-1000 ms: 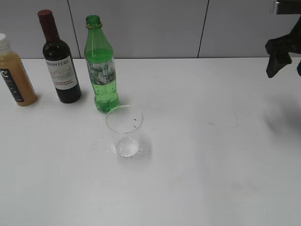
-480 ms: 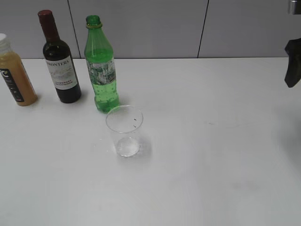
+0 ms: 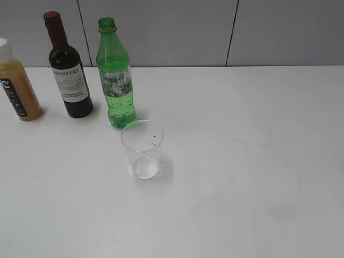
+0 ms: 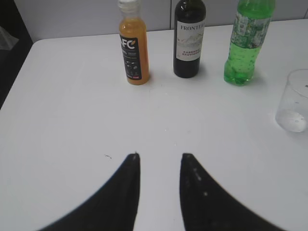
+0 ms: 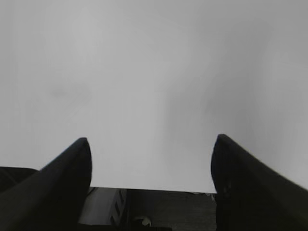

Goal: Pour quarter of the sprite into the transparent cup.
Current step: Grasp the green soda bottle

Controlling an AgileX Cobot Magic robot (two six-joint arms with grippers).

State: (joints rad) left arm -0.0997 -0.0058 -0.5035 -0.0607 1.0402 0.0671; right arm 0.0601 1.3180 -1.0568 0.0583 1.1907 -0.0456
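Standing upright on the white surface [image 3: 258, 161], sprite [image 3: 114, 75] has its long axis vertical, open mouth up, just behind the empty cup [image 3: 142, 149]. Left gripper [image 4: 159, 156]: jaws slightly apart, empty. Right gripper [image 5: 151, 142]: jaws spread wide, empty.

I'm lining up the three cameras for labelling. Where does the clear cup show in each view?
Exterior view: the clear cup stands left of centre, just in front of the green bottle.
Left wrist view: the cup is cut by the right edge, below and right of the green bottle.
Right wrist view: not in it; only bare table and the open gripper.
Shared landmark: the green bottle, in the exterior and left wrist views.
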